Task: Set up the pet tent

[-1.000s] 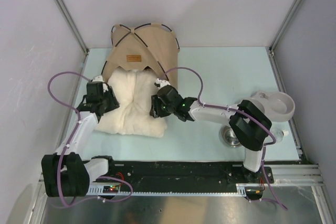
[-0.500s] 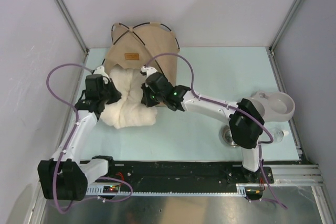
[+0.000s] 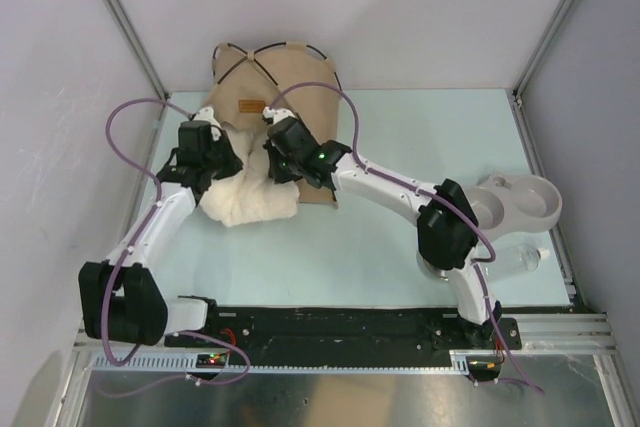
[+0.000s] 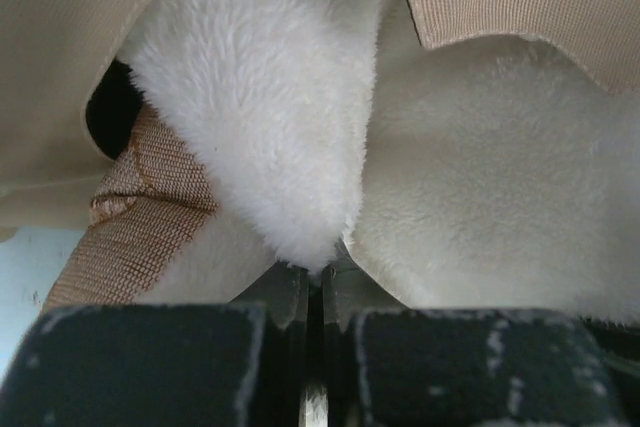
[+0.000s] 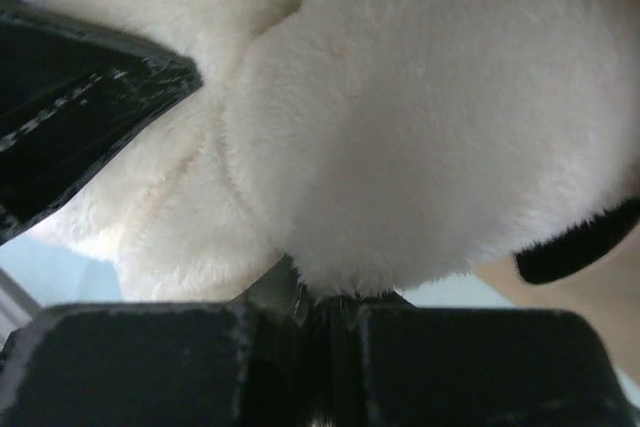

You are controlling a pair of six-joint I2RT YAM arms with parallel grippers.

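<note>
Fluffy cream pillow (image 3: 255,202) halfway into the pet tent (image 3: 275,82)
The pet tent sits at the counter's (image 3: 420,147) far-left corner, poles up. The jaws of the left gripper (image 4: 315,272) and right gripper (image 5: 305,297) each pinch the pillow. Remaining, I'd say: seating it fully inside.

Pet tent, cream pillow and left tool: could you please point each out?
pet tent (image 3: 298,72), top external view, tan canvas roof.
cream pillow (image 3: 250,205), top external view, fluffy near part.
left tool (image 4: 316,282), left wrist view, between its fingertips.
</note>
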